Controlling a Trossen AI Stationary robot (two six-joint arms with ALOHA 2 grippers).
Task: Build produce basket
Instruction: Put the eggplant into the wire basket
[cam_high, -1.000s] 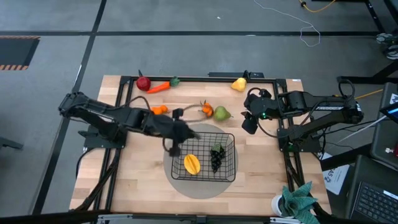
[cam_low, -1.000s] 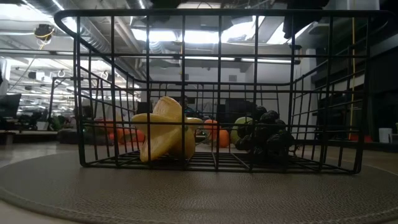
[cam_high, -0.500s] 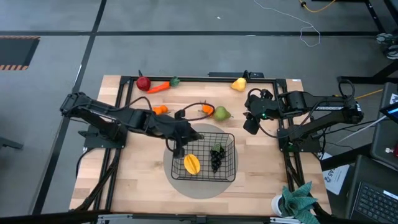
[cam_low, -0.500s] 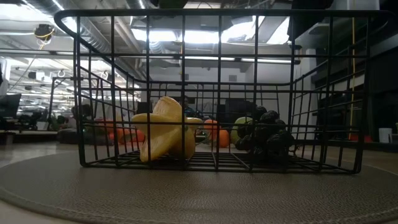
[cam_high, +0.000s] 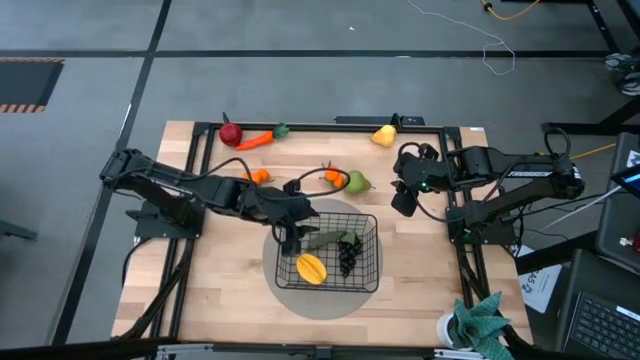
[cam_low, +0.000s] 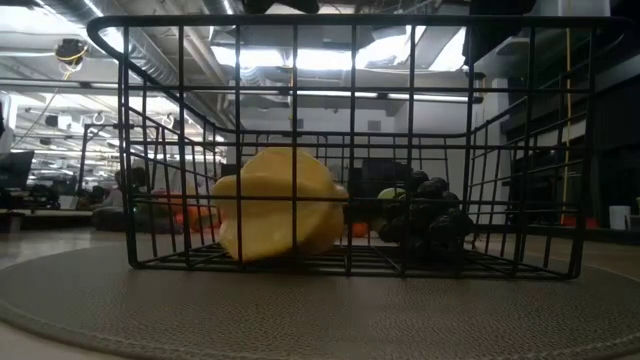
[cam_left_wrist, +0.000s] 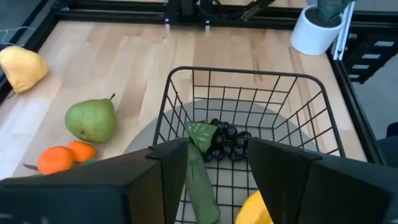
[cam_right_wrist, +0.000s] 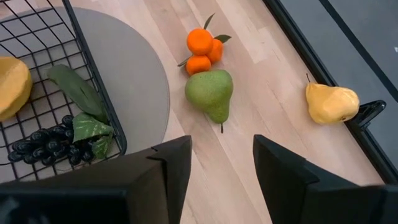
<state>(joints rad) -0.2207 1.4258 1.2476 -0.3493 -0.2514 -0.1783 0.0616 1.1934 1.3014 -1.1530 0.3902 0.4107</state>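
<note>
Where the round grey mat covers wooden table, basket sits.

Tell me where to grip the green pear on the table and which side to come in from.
Take the green pear across its wide belly, coming straight down from above. It lies on its side on the bare wood, stem pointing away from the oranges that touch its rounded end, so the fingers should close across the body's flanks, clear of the oranges. The right gripper, open and nearest, looks best placed.
</note>
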